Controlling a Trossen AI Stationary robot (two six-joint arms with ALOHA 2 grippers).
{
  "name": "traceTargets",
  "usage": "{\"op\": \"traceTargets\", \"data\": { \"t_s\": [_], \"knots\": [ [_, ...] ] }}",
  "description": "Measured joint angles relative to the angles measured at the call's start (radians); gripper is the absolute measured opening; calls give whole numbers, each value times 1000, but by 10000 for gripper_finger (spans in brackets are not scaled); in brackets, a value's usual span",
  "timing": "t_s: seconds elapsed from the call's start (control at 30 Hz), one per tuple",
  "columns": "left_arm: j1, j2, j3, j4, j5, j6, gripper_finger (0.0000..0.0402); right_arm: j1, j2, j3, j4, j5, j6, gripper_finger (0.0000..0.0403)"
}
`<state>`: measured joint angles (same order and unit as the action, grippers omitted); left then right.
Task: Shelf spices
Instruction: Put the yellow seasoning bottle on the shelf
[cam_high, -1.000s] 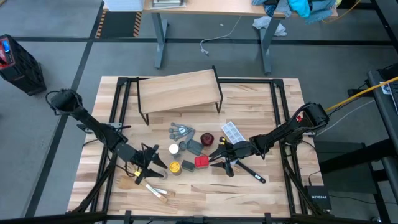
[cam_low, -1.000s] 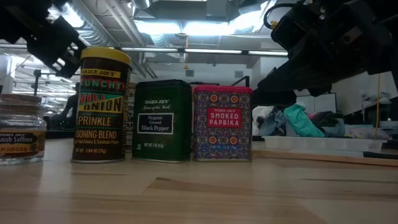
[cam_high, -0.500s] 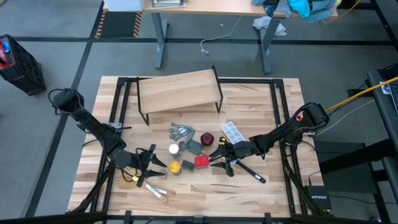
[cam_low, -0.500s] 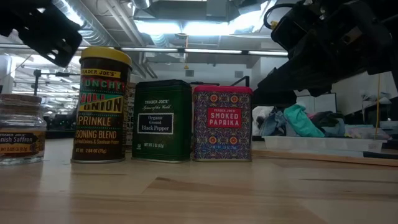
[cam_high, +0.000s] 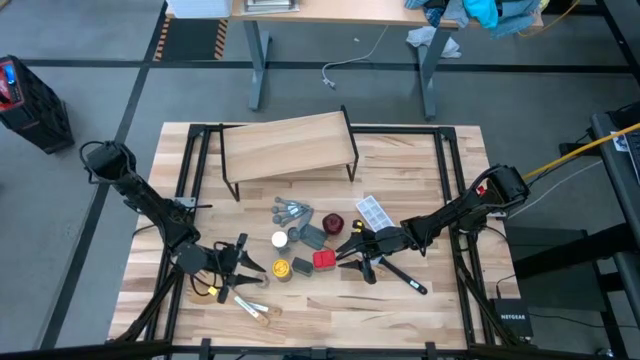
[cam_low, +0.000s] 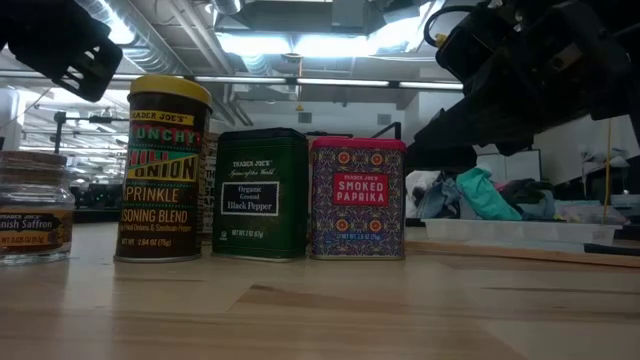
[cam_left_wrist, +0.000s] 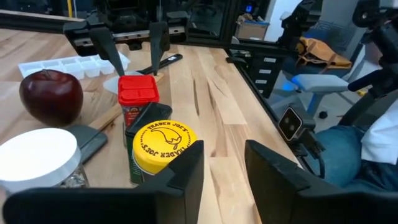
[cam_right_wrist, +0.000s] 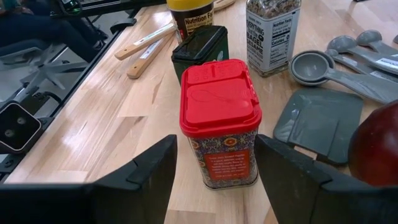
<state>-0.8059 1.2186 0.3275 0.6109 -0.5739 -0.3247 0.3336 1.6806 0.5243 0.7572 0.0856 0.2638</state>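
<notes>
Item: red square tin (cam_right_wrist: 219, 121), upright mid-table beside the dark grey square tin (cam_right_wrist: 200, 50); our right gripper (cam_right_wrist: 214, 163), fingers spread and empty, should advance squarely, clamp below the lid; left gripper (cam_left_wrist: 222, 163) closing, waiting.

One camera hangs above me, looking straight down on the whole surface (cam_high: 400, 300). Another sits at surface level, close to the jars, facing the room behind. My left wrist camera looks over the yellow-capped jar (cam_left_wrist: 163, 144); my right wrist camera sits near the red square tin (cam_right_wrist: 220, 121). All four views share that tin.
</notes>
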Motion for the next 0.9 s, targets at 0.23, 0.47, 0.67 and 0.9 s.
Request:
{"op": "traceTargets", "data": {
  "t_s": [0.23,0.47,0.67,0.9],
  "knots": [
    [0,0,0,1,0,19,100,-7,-38,0,-55,9,0,221],
    [0,0,0,-2,0,22,99,-7,-235,0,-291,9,0,221],
    [0,0,0,-2,0,24,100,-7,-371,0,-342,9,0,221],
    [0,0,0,-6,0,43,100,-7,-515,-81,-271,8,0,221]
  ]
}}
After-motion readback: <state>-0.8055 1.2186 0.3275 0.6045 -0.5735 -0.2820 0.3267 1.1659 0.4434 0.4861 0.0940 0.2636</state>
